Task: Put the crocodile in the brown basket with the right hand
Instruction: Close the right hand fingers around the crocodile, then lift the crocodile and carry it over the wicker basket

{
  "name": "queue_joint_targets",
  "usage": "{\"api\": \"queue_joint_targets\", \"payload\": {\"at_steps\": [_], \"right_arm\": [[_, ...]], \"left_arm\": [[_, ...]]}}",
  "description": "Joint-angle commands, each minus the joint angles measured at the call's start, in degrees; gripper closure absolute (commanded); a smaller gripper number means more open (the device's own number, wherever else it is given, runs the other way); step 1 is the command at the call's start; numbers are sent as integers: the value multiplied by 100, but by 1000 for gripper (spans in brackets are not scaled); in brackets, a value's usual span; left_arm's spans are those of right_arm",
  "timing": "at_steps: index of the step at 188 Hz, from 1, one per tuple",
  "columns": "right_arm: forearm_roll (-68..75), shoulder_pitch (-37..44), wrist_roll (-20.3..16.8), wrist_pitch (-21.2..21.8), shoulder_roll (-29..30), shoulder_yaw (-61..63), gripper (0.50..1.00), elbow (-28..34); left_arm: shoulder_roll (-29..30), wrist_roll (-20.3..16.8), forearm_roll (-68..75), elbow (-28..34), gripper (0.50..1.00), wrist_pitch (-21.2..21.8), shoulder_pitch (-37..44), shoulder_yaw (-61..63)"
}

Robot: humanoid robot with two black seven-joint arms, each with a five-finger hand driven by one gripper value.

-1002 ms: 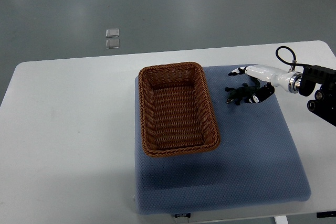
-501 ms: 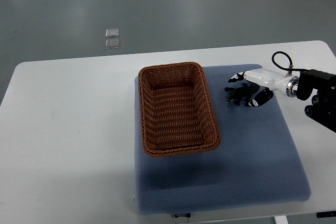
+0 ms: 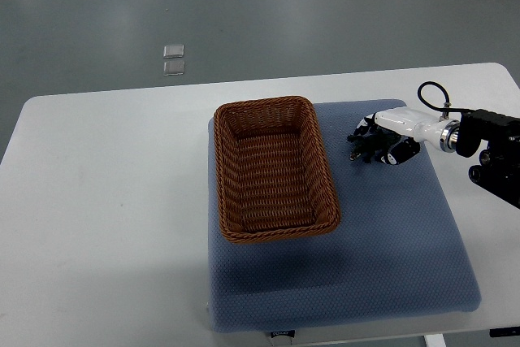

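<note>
Top view: right hand has closed in over the crocodile since a second ago, fingers now curling onto it, though a firm grip is hard to confirm. Crocodile sits on the blue pad, right of the brown basket. Lift comes next.

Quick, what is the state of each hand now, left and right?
Left hand: not in view.
Right hand: fingers closing around the crocodile on the blue mat; a firm grasp cannot be told.
</note>
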Motion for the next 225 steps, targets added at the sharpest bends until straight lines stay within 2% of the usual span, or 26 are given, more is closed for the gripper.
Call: {"api": "queue_joint_targets", "payload": {"at_steps": [1,25,53,62,157,225], "right_arm": [[0,0,9,-1,2,0,822,1],[0,0,0,-1,2,0,932,1],[0,0,0,-89,2,0,965,1],[0,0,0,-106,2,0,1000,-8],[79,149,44,-396,-77,79,1000,45],[97,896,88,-414,-69,114,1000,704]], "left_arm": [[0,0,1,-1,500,0,0,0],[0,0,1,-1,500,0,0,0],[0,0,1,-1,500,0,0,0],[0,0,1,-1,500,0,0,0],[0,0,1,-1,500,0,0,0],[0,0,1,-1,500,0,0,0]]}}
